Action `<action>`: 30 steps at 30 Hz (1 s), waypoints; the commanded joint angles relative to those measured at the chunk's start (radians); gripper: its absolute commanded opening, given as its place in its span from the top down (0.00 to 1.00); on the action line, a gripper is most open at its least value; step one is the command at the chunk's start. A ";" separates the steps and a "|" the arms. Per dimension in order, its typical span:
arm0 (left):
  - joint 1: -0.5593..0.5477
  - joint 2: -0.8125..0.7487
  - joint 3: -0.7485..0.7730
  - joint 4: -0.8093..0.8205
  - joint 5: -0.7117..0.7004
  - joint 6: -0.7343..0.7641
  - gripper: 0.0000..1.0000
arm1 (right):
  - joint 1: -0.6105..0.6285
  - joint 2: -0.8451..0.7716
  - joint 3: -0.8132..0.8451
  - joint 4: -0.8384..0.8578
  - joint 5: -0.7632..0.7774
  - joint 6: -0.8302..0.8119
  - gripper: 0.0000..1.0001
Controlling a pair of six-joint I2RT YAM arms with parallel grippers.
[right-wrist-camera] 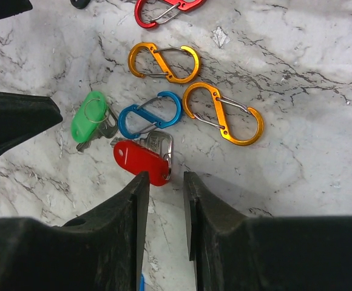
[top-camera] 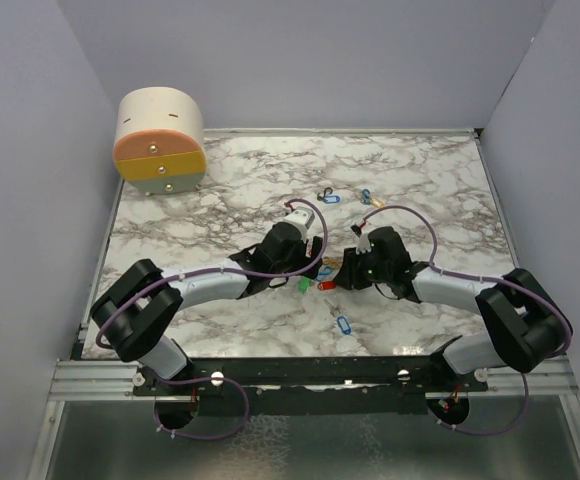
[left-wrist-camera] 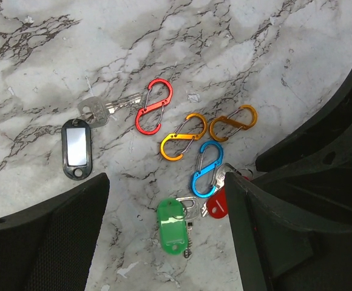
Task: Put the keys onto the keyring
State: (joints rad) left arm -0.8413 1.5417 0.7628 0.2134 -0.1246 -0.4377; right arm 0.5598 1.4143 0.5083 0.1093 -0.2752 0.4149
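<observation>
A green-tagged key (left-wrist-camera: 172, 227) lies on the marble table between my left gripper's (left-wrist-camera: 167, 177) wide-open fingers, untouched. A red-tagged key (right-wrist-camera: 141, 160) lies beside it, just ahead of my right gripper (right-wrist-camera: 165, 177), whose fingers stand a narrow gap apart and empty. In the left wrist view the red-tagged key (left-wrist-camera: 220, 203) is partly hidden by the right finger. A black-tagged key (left-wrist-camera: 77, 145) lies to the left. A blue S-clip (right-wrist-camera: 150, 115), two orange S-clips (right-wrist-camera: 164, 60) (right-wrist-camera: 223, 112) and a red S-clip (left-wrist-camera: 153, 106) lie close by. From above, both grippers (top-camera: 300, 268) (top-camera: 342, 275) meet mid-table.
A round cream, orange and yellow drawer box (top-camera: 160, 140) stands at the back left corner. A blue-tagged key (top-camera: 343, 325) lies near the front edge. More small tagged keys (top-camera: 327, 196) (top-camera: 367, 197) lie further back. Grey walls close in the table.
</observation>
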 commanded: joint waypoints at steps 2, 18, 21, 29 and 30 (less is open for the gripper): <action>-0.008 0.015 0.033 0.004 -0.026 0.012 0.22 | 0.000 0.030 0.004 0.057 -0.022 0.008 0.73; -0.015 0.031 0.032 0.002 -0.029 0.021 0.22 | 0.000 0.036 0.007 0.066 0.012 0.011 0.99; -0.030 0.035 0.032 0.002 -0.039 0.037 0.23 | 0.000 -0.033 0.003 0.032 0.032 0.001 0.99; -0.087 0.096 0.082 -0.024 -0.073 0.078 0.26 | 0.000 -0.227 0.025 -0.151 0.156 -0.007 0.99; -0.093 0.107 0.089 -0.025 -0.075 0.082 0.27 | 0.001 -0.237 0.030 -0.174 0.173 -0.011 0.99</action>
State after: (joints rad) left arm -0.9081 1.6115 0.8059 0.1951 -0.1585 -0.3908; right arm 0.5602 1.2243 0.5098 0.0547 -0.2031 0.4210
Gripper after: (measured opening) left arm 0.745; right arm 0.010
